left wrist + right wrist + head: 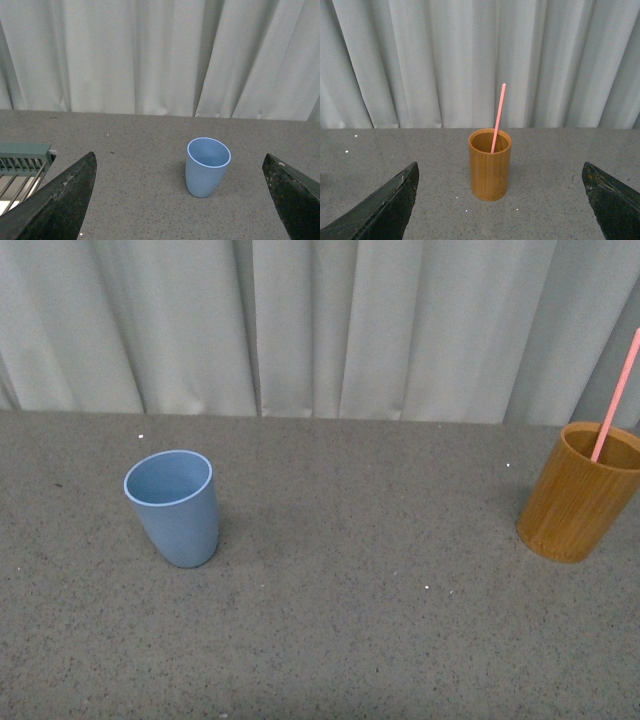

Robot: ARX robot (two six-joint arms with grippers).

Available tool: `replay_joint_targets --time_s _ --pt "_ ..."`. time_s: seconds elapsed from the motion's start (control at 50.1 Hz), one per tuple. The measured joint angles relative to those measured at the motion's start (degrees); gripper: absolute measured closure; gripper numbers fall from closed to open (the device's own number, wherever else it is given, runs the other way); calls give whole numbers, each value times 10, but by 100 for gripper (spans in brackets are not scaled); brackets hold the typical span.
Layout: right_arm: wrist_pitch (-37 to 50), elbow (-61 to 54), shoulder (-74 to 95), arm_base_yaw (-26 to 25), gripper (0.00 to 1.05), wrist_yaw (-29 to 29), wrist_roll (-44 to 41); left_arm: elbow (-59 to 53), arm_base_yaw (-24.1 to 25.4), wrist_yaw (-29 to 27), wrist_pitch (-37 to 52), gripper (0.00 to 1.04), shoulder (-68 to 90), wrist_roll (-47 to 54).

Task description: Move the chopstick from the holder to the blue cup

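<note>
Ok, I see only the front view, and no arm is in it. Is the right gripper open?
Observer: Yes, in the right wrist view the right gripper is open, with the bamboo holder ahead of it.
Operator: My view cuts the pink chopstick at its top. Is that end free?
Observer: Yes, it shows whole there, slightly tilted, nothing touching its upper end.
Operator: And the left gripper?
Observer: Open too, facing the blue cup.

Blue cup (172, 506): pale blue, upright, open mouth up, empty, on grey speckled surface (350, 580), left side. Holder (580, 492): brown bamboo cylinder, upright, far right, well apart from cup. 1 pink chopstick (616, 395) stands inside holder, leaning against rim.
</note>
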Motion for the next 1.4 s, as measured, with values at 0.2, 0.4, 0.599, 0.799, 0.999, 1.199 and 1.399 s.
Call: replay_joint_targets --time_s 0.2,0.4,0.599,0.799,0.999,1.199,1.399 --pt "0 0 0 0 10 0 0 0 0 0 0 7 0 0" --pt "0 0 0 0 10 0 0 20 -10 -38 -67 7 27 -86" --pt "0 0 0 0 10 0 0 47 -19 -82 -120 7 111 -452" --pt "0 0 0 0 10 0 0 74 -57 -129 20 7 274 -492" --pt "0 0 0 0 10 0 0 111 -108 -175 129 7 442 -493" --pt "0 0 0 0 10 0 0 174 -148 -192 169 7 605 -497" --pt "0 0 0 0 10 0 0 239 -139 -185 158 7 725 -497"
